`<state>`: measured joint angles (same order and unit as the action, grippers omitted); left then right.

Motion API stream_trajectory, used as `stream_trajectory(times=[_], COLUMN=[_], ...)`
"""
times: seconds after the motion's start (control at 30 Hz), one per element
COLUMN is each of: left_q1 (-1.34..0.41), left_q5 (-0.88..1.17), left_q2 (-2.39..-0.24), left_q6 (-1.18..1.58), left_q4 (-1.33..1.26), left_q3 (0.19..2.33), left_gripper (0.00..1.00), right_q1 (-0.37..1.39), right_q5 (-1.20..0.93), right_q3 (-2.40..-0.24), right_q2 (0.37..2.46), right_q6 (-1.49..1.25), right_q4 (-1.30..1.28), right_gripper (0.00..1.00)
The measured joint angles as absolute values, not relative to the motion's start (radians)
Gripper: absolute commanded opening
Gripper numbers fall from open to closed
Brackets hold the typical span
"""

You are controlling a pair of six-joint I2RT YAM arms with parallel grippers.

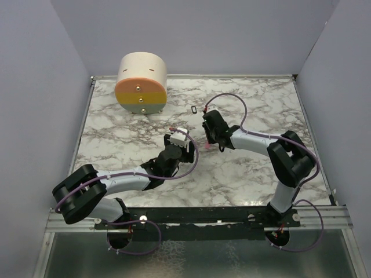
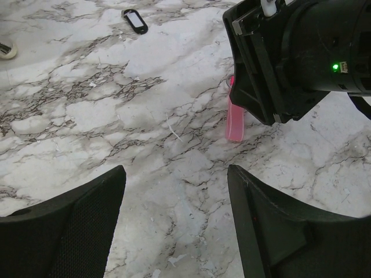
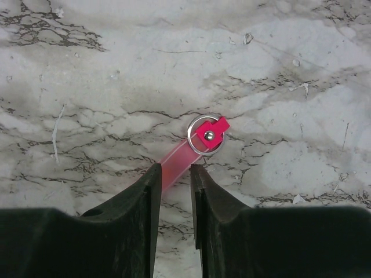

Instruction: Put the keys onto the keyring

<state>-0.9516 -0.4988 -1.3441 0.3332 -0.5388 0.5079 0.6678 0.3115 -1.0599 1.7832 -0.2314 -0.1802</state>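
The keys, a slim pink strap with a metal ring and rivet at its far end, lie on the marble table. My right gripper has its fingers partly closed at the strap's near end, with bare table showing in the gap between them. The strap also shows in the left wrist view and the top view, beside the right gripper. The keyring, a tiny black oval with a pale centre, lies apart, farther back. My left gripper is wide open and empty, just left of the strap.
A round box, cream on top with orange and yellow bands, stands at the back left. Grey walls close in the table on the left, back and right. Purple cables loop off both arms.
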Motion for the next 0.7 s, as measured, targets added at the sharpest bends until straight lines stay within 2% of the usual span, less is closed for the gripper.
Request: stream_trajectory(times=[0.7], left_q1=[-0.952], left_q5=[-0.514], left_q2=[-1.367], left_q6=[0.318], left_q4=[-0.539], left_q3=[0.508], left_gripper=[0.73], right_q1=[0.672], right_q5=[0.433], right_q3=[-1.125], right_q2=[1.905], right_q6=[-0.204], right_q4=[-0.141], right_gripper=[0.2])
